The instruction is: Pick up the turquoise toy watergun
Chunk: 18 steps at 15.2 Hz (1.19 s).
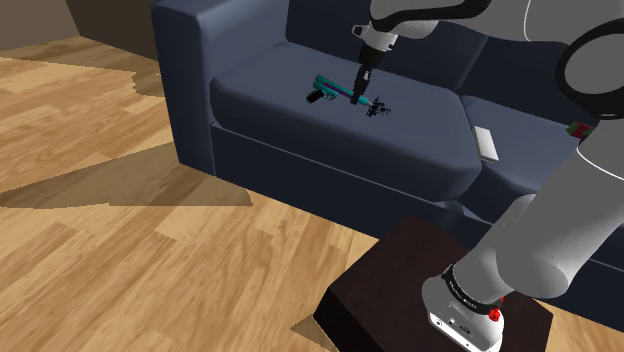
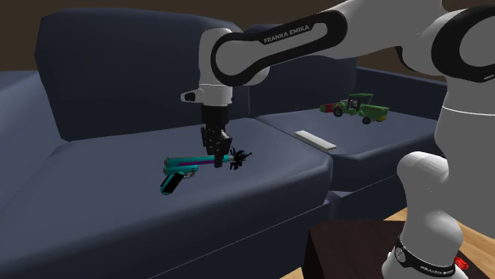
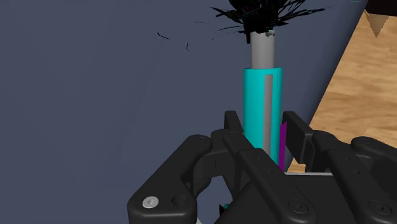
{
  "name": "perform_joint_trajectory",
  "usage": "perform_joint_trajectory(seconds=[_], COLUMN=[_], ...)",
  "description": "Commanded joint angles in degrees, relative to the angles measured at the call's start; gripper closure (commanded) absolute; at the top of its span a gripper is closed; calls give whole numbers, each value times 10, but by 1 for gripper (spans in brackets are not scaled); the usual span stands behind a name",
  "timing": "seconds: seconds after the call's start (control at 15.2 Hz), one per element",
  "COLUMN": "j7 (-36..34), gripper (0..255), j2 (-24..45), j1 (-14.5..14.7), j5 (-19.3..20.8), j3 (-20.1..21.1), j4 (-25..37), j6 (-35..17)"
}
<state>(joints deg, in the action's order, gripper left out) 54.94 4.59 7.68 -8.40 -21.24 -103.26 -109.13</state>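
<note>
The toy watergun [image 3: 259, 95] lies on the seat of the dark blue sofa [image 1: 300, 135], about in the middle of the cushion at the shoulder view's left. It has a long turquoise barrel with a grey stripe down it and a thin pink strip along one side. There is a short grey tip [image 3: 261, 51] at the front. At the back end a handle [image 2: 168, 185] sticks out sideways. Right at the tip sits a small black spiky thing [image 3: 261, 16], and we cannot tell what it is. The hand [image 2: 216, 158] points straight down at the barrel, near the front end, with one of its black fingers [image 3: 233, 130] on each side. Both look pressed against the barrel, so we think the hand is pinching the watergun. We cannot tell if the toy is off the cushion yet. We think the grab is made and the lift is the step in hand. The next move calls for a slow pull straight up. The grip is near the front, so the handle end may dip and swing, and the smooth barrel could slip. Farther out, a flat white thing [image 1: 485, 143] lies on the next cushion, and a green toy tractor [image 2: 357, 107] stands at the far side of that cushion. Near us are the dark stand [image 1: 420, 290] and the wood floor [image 1: 100, 250].
</note>
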Motion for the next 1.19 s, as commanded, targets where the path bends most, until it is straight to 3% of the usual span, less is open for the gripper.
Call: perform_joint_trajectory(seconds=[0.0, 1.12], j7=[0, -12], gripper=[255, 255], j2=[1, 2], j1=[0, -3], j5=[-1, 3], j3=[0, -2], j4=[1, 119], j6=[1, 117])
